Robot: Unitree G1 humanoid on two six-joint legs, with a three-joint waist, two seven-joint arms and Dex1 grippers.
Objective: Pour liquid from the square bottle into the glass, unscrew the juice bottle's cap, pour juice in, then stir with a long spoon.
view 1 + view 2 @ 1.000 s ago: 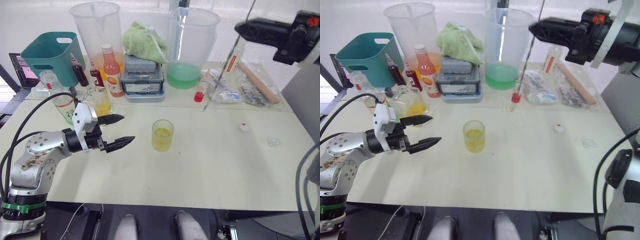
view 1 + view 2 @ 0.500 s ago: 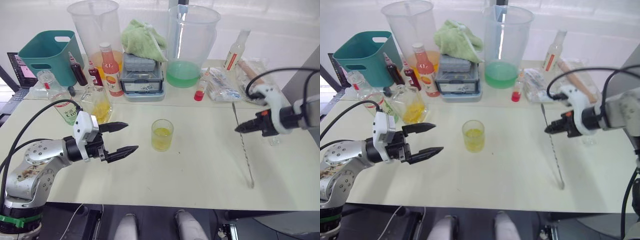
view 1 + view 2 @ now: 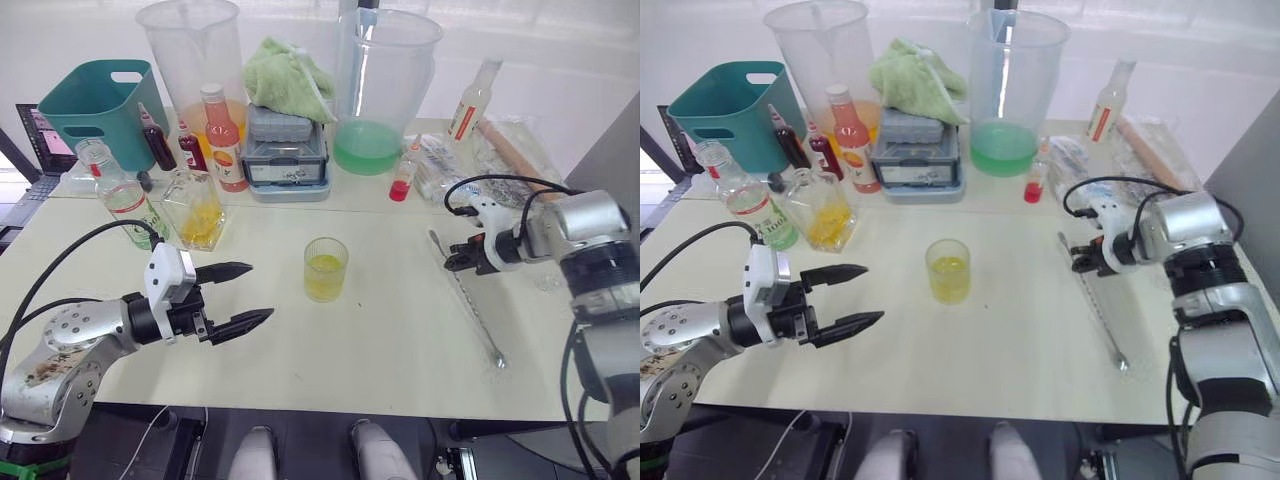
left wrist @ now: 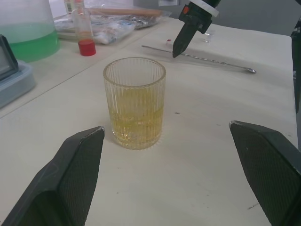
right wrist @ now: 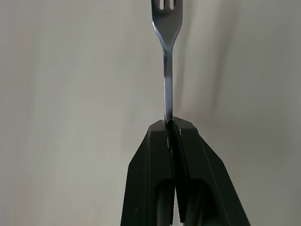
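The glass (image 3: 325, 270), ribbed and holding some yellow liquid, stands mid-table. My left gripper (image 3: 260, 290) hovers open just to its left, with the glass ahead of its fingers in the left wrist view. To the right, my right gripper (image 3: 452, 262) is shut on the long spoon (image 3: 476, 322), which lies flat on the table with its forked end (image 5: 167, 19) past the fingertips. At the back left stand the square bottle (image 3: 195, 208) and the juice bottle (image 3: 122, 196). A small white-and-red spot (image 4: 168, 41) behind the right gripper may be the cap.
Along the back stand a teal basket (image 3: 95, 100), two big clear jugs (image 3: 190, 50) (image 3: 385, 90), a green cloth on a grey box (image 3: 286, 150), a pink-orange bottle (image 3: 222, 140), a slim red-labelled bottle (image 3: 470, 100) and plastic bags (image 3: 455, 180).
My right arm has come down from high at the back right. The spoon went from hanging to lying flat on the table. My left gripper sank slightly and stayed open.
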